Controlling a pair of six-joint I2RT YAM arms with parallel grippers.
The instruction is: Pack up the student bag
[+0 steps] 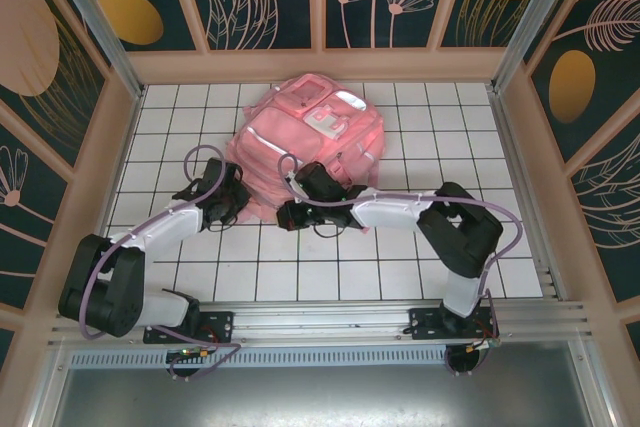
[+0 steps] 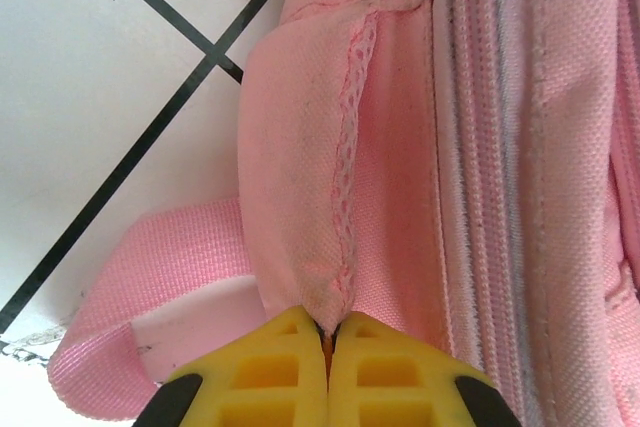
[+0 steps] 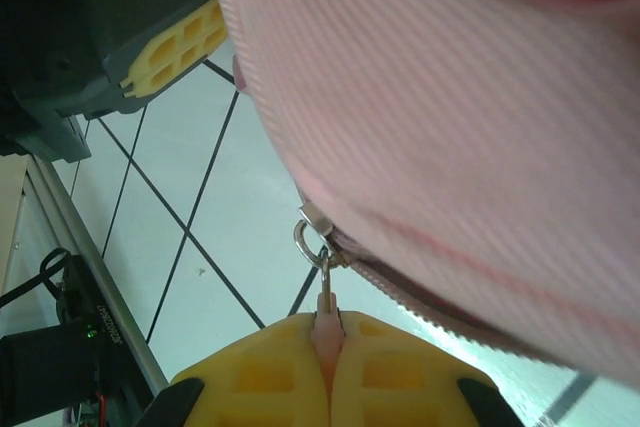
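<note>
At the far middle of the white tiled surface (image 1: 400, 267), the student bag (image 1: 310, 132) is laid flat. Against the bag's near left edge, the left claw (image 2: 328, 332) is clenched on a seamed fold of its pink fabric, just beside a strap (image 2: 150, 257). At the bag's near edge, the right claw (image 3: 327, 325) is clenched on the pink zipper pull (image 3: 325, 297), which is hung from a metal ring (image 3: 308, 242).

The left arm (image 1: 170, 219) and right arm (image 1: 388, 210) wear white shells over black joints, purple cables (image 1: 518, 232) looping alongside; yellow fingers (image 2: 270, 372) show moulded rectangular recesses.
</note>
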